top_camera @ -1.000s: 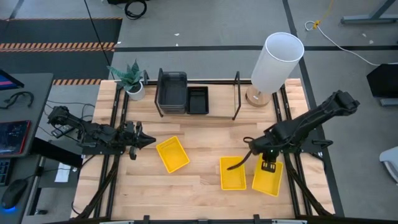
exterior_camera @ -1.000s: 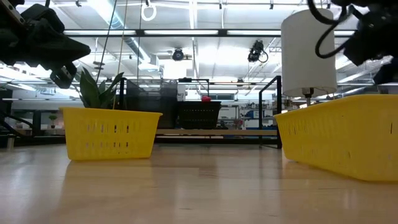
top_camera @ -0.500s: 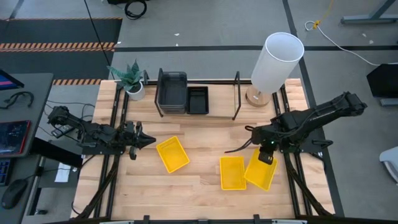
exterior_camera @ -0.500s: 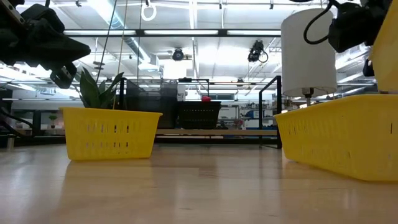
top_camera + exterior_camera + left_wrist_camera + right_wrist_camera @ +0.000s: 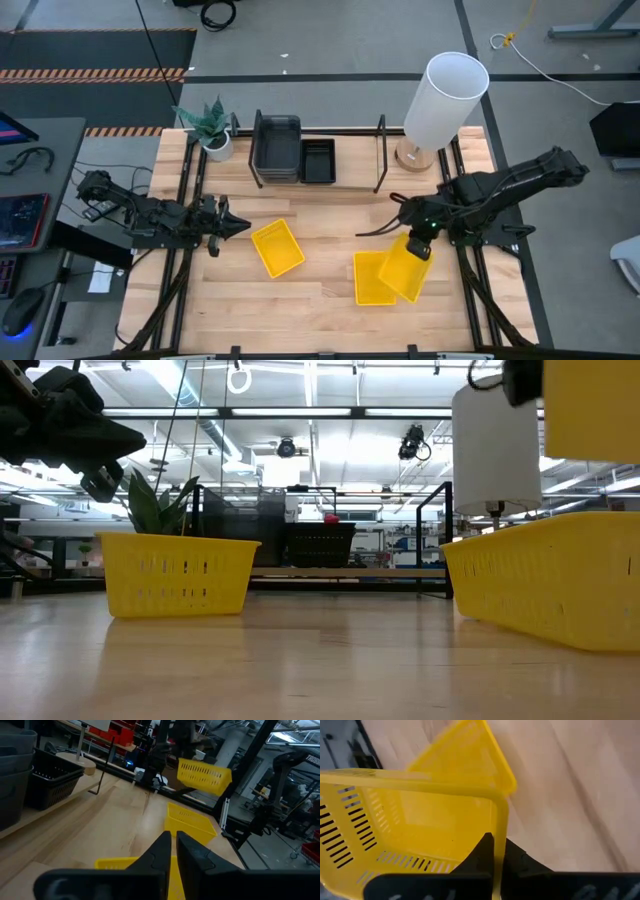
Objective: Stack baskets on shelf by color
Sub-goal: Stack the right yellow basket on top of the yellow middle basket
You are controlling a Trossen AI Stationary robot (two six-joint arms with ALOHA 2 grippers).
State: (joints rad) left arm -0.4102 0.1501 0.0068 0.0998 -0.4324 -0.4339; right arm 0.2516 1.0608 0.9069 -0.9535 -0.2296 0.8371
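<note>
Slotted yellow plastic basket (image 5: 405, 268) (pincer-held)

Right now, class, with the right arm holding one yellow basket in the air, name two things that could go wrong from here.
1. The right gripper pinches the lifted yellow basket by one wall only, and it hangs tilted, so it might slip or swing.
2. It hangs over the yellow basket on the table; lowered askew, it could jam or push that one.
The left gripper waits beside the third yellow basket.

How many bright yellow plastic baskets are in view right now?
3: one yellow basket lies near the left gripper, one sits front-centre, one hangs lifted in the right gripper.
</note>
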